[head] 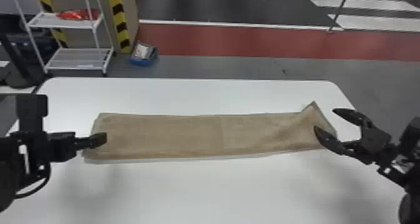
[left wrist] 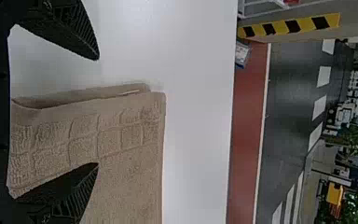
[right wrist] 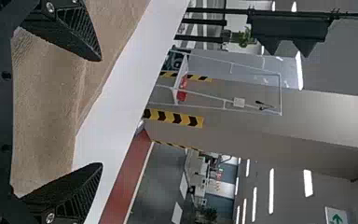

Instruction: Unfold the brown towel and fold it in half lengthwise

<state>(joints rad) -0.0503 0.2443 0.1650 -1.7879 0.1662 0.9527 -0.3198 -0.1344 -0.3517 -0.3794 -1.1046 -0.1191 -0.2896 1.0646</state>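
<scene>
Fingers [head: 99, 139] parted near brown towel [head: 187, 135]; whitish item [head: 141, 51] in blue box [head: 140, 62].

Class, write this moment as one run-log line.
brown towel: long strip on table, far edge peaked near right end | left gripper: open, at left end | right gripper: open, at right end

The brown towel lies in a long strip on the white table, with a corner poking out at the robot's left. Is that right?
No, that corner pokes out at the robot's right, as the head view shows. The brown towel does lie in a long strip on the white table.
</scene>
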